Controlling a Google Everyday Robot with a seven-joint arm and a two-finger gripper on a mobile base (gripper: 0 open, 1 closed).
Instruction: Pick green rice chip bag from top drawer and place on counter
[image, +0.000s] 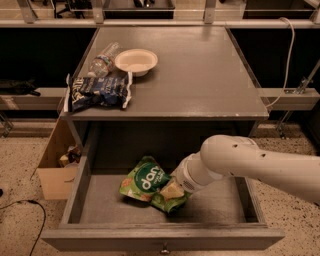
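The green rice chip bag (145, 181) lies crumpled on the floor of the open top drawer (220, 204), left of centre. My white arm reaches down from the right into the drawer. The gripper (175, 190) sits at the bag's right end and touches it, and the arm's wrist covers only a small part of it. The bag rests on the drawer floor. The counter (200, 70) is the grey top of the cabinet above the drawer.
On the counter's left side lie a dark blue and white snack bag (97, 92), a white bowl (136, 61) and a clear plastic bottle (103, 60). A cardboard box (55, 172) stands on the floor left of the drawer. A black cable (30, 212) lies beside it.
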